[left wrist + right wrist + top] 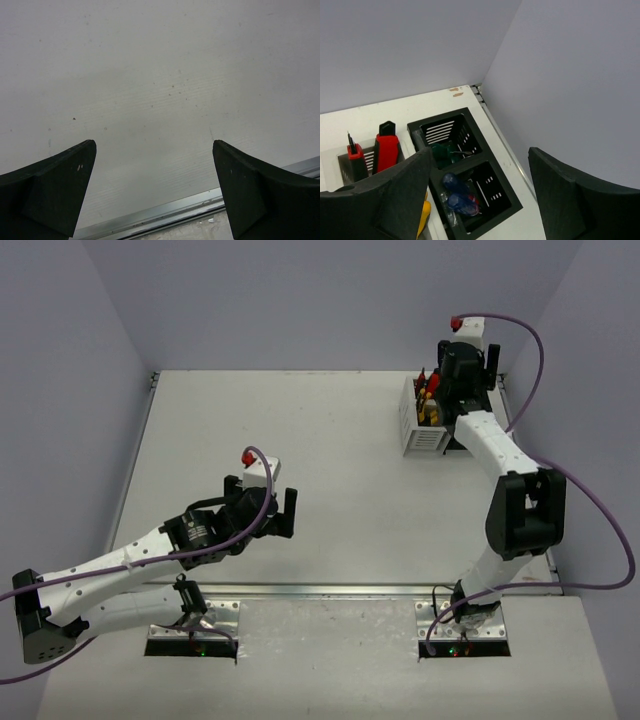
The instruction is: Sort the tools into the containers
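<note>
1. R gripper (480, 152): jaws wide, nothing held, above black bin (437, 117), frame centre.
2. Inside it: green screwdrivers (442, 152), blue screwdrivers (457, 197); red utility knife (386, 150) is stood in white bin (418, 440), lower left.
3. L gripper (154, 145): wide, empty, over table (160, 60).
4. Probably withdrawal: straight lift advised, rims avoided.

Black bin (437, 119), white bin (420, 435); red knife (386, 152); green screwdriver (440, 154), blue screwdrivers (457, 200).

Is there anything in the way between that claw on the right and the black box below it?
Nothing visible. The right gripper hangs open over the black bin, with only air between them. Green-handled screwdrivers and blue-handled screwdrivers already lie inside the bin's two compartments.
</note>
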